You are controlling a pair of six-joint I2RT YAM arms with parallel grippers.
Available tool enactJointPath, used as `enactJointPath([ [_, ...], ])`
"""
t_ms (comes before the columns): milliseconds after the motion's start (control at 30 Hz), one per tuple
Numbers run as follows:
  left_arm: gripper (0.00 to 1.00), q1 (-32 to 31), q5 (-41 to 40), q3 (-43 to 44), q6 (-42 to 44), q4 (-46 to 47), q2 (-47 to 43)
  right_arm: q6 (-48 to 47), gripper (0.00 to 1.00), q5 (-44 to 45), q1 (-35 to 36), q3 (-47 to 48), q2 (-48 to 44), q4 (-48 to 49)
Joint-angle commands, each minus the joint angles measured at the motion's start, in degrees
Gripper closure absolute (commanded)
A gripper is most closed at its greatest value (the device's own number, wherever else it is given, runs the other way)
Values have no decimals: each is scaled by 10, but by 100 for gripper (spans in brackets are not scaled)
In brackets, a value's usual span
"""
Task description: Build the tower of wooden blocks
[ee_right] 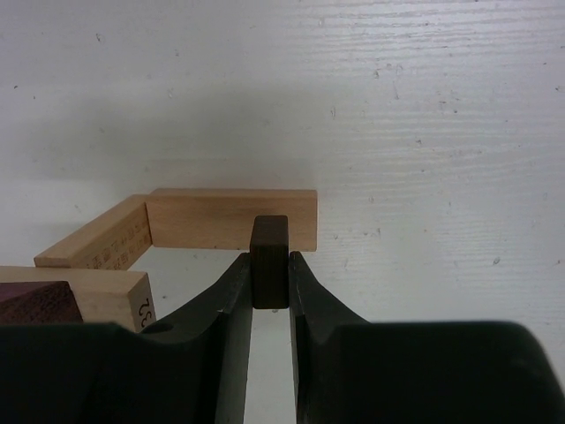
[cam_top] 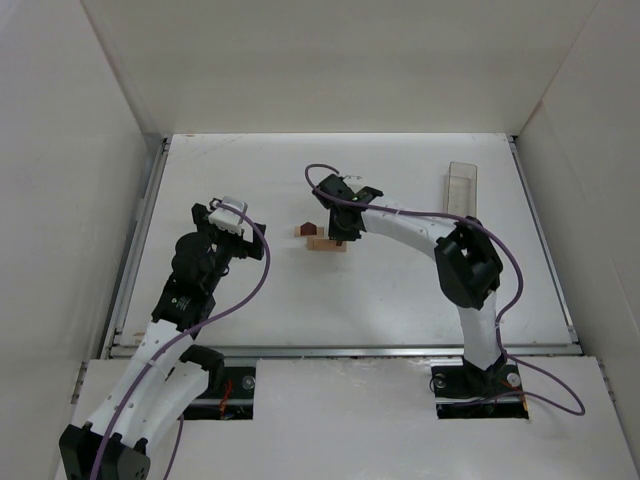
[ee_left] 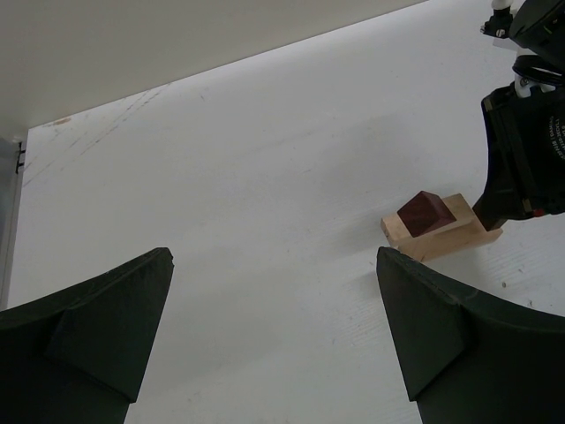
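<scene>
The wood block tower is a low cluster of blocks at mid-table: light tan bars (cam_top: 327, 244) with a dark reddish roof-shaped piece (cam_top: 309, 229) on one of them. In the right wrist view two tan bars (ee_right: 231, 218) meet in an L, and a third bar (ee_right: 113, 295) carries the reddish piece (ee_right: 35, 302). My right gripper (ee_right: 270, 265) is shut on a small dark block (ee_right: 270, 258), held upright just in front of the far tan bar. My left gripper (ee_left: 274, 265) stands wide open over bare table, left of the cluster (ee_left: 439, 228), holding nothing.
A clear plastic rectangular box (cam_top: 461, 187) lies at the back right of the table. White walls enclose the table on the left, back and right. The right arm's wrist (ee_left: 528, 141) hangs close over the blocks.
</scene>
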Motion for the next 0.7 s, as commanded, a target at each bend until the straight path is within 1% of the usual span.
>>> enactJointPath([
  [0, 0, 0, -4, 0, -2, 32, -9, 9, 100, 13, 4, 9, 1, -6],
  [133, 0, 0, 1, 0, -2, 32, -4, 9, 100, 20, 4, -1, -11, -1],
  [667, 0, 0, 7, 0, -2, 32, -4, 15, 100, 20, -1, -1, -6, -1],
])
